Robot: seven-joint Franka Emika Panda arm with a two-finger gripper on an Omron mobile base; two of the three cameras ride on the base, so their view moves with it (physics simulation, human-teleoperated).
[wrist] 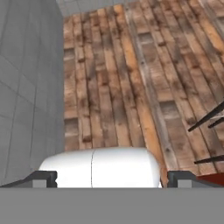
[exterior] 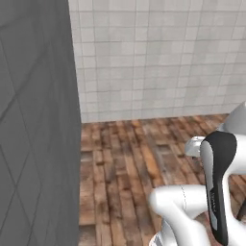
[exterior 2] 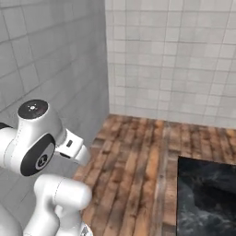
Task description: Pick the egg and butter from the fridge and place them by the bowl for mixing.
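1. Nearest the camera in the hand view, the two dark tips of the claw (wrist: pixel 112 178) are seen at the bottom edge, set wide apart with nothing held between them.
2. No part of the task can be judged as done: the claw is empty, and no egg, butter or bowl is seen in the views. Both pick-ups and both placings are judged to remain, and a drive to the fridge would seem to be needed first.
3. Where the egg and butter lie cannot be told. The flat grey panel (exterior: pixel 38 125) at the left of the left base view may be a side of the fridge, but this cannot be confirmed.
4. The floor (exterior: pixel 125 163) is made of worn brown wooden planks, laid lengthwise away from the base.
5. The walls (exterior 2: pixel 175 55) are covered in pale square tiles and meet in a corner in the right base view.
6. A dark, glossy slab (exterior 2: pixel 207 198), perhaps a bench top, is seen at the lower right of the right base view.
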